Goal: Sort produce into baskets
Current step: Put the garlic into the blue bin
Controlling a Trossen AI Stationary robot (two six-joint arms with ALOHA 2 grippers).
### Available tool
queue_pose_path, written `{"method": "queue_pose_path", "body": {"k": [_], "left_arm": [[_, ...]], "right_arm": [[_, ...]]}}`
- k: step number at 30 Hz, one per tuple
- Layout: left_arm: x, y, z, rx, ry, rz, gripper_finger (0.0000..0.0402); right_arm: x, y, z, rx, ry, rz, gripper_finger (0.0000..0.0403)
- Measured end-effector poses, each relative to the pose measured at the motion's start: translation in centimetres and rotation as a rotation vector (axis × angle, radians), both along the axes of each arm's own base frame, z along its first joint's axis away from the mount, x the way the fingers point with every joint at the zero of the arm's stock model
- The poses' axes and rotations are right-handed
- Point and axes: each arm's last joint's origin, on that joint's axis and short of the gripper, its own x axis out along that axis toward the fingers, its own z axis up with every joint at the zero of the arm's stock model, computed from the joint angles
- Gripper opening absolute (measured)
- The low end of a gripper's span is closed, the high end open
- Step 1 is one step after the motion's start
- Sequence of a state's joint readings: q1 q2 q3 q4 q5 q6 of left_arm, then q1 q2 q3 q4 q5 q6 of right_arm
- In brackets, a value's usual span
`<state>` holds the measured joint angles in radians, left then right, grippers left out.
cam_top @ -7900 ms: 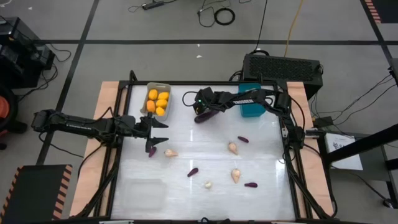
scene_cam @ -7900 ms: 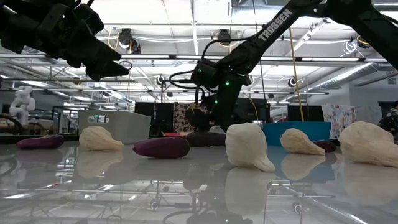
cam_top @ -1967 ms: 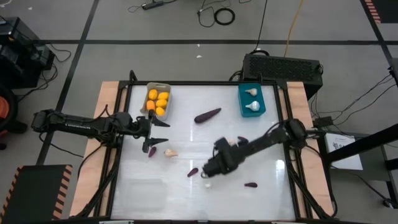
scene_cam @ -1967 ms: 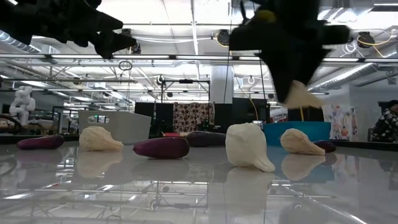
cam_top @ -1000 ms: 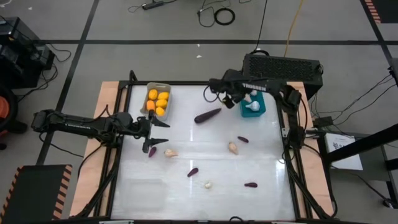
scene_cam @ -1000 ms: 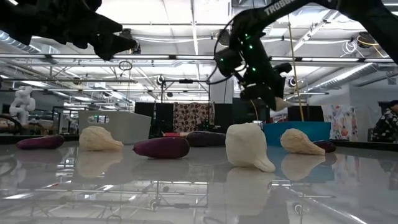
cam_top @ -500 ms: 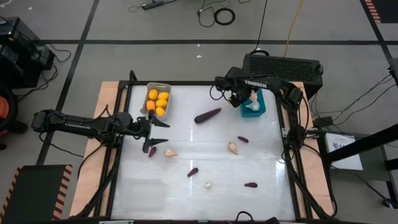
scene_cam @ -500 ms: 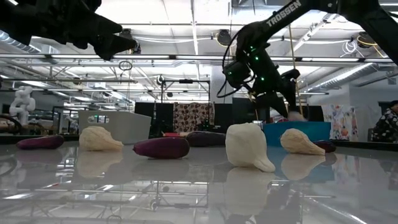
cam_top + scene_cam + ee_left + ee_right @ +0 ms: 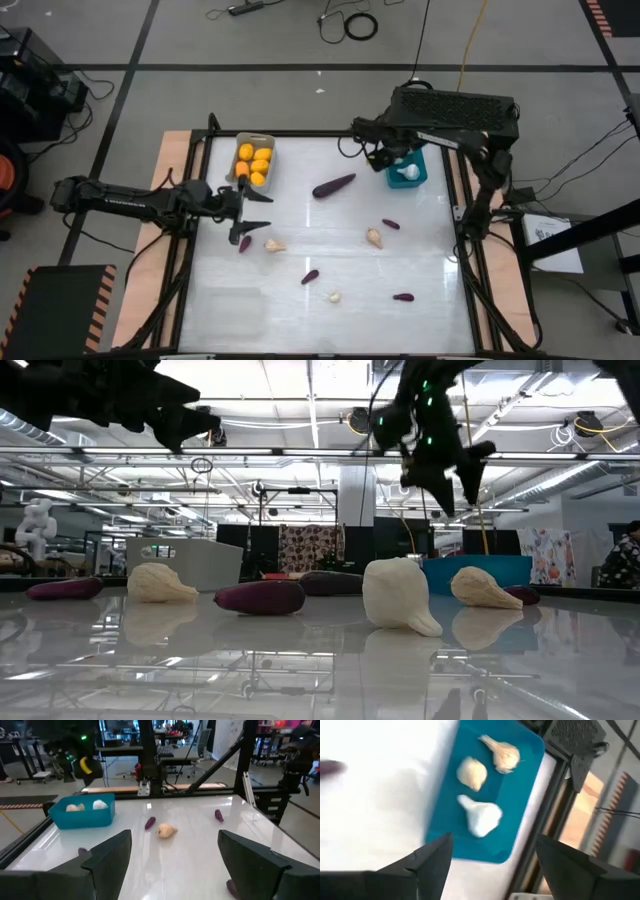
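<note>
the right gripper [image 9: 392, 152] hangs above the teal bin [image 9: 405, 165] at the far right corner of the table [image 9: 330, 230]. its jaws are spread wide and hold nothing. directly below the gap between the jaws, three garlic bulbs [image 9: 481, 817] lie inside the teal bin, close together on its floor.

the left gripper [image 9: 250, 210] waits over the left side of the table, jaws spread and empty. just beside its jaws lie a small purple eggplant [image 9: 243, 242] and a garlic bulb [image 9: 273, 245]. beyond the jaws, toward the far edge, the grey bin [image 9: 252, 160] holds orange fruits [image 9: 257, 163].

well away from both sets of jaws, loose produce lies on the table: the larger eggplant [image 9: 334, 186] near the far middle, a garlic bulb [image 9: 374, 237] and a small eggplant [image 9: 391, 224] right of centre, and a small eggplant [image 9: 310, 276], a small garlic bulb [image 9: 334, 296] and another eggplant [image 9: 403, 297] toward the near edge.
</note>
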<state>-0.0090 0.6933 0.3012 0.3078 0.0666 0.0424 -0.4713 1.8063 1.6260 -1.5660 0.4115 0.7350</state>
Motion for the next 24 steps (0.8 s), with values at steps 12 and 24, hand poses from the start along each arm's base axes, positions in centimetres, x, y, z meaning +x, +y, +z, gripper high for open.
{"method": "queue_pose_path", "body": {"k": [12, 24], "left_arm": [[0.0, 0.0, 0.5, -0.003, -0.053, 0.0, 0.0304], [0.0, 0.0, 0.5, -0.009, -0.049, 0.0, 0.0304]], "right_arm": [[5.7, 16.7, 2.6, -0.236, -0.493, 0.308, 0.0277], [14.4, 29.6, -6.2, -0.341, -0.764, 0.829, 0.0277]]}}
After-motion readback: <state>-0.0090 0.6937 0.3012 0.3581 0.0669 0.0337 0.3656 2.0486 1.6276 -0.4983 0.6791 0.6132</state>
